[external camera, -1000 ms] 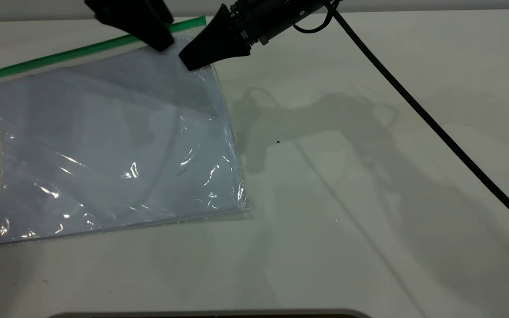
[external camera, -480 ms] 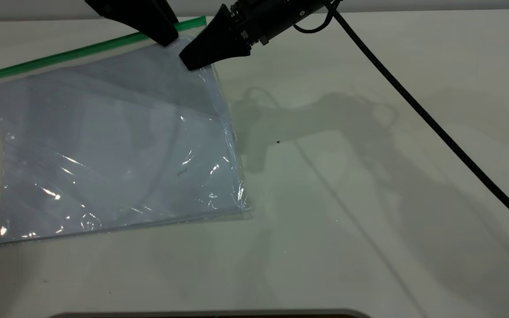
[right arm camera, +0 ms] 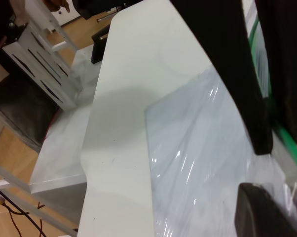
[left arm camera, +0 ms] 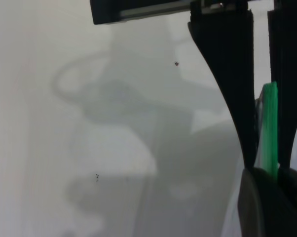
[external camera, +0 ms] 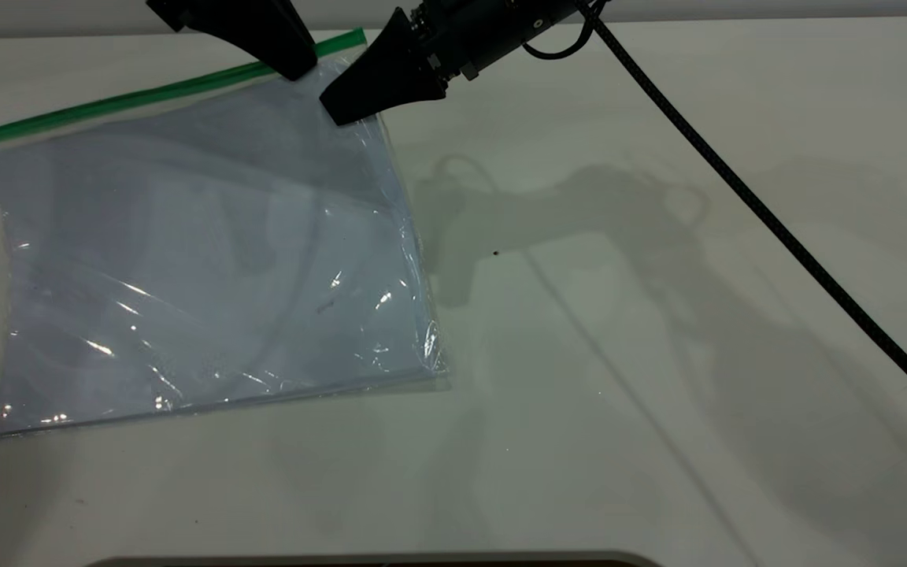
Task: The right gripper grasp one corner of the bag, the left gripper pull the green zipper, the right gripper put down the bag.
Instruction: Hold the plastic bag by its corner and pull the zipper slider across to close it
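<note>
The bag [external camera: 201, 260], a clear pouch over pale blue sheets, is held up by its far edge over the left half of the white table. Its green zipper [external camera: 131, 98] runs along the far edge. My right gripper [external camera: 337, 114], with the braided cable, is shut on the bag's far right corner, just below the zipper's end. In the right wrist view the plastic [right arm camera: 198, 163] bunches at its jaws [right arm camera: 286, 210]. My left gripper [external camera: 296, 69] sits on the zipper close beside it. In the left wrist view the green strip [left arm camera: 270, 123] runs in between its jaws [left arm camera: 273, 178], which are shut on it.
The black braided cable [external camera: 737, 189] crosses above the table [external camera: 619, 354] from the right gripper to the right edge. A white slotted rack [right arm camera: 40, 59] stands on the floor beyond the table's end. A dark rim [external camera: 375, 561] shows at the near edge.
My left gripper has closed on the zipper. The bag's plastic has shifted a little. The right gripper has not moved.
</note>
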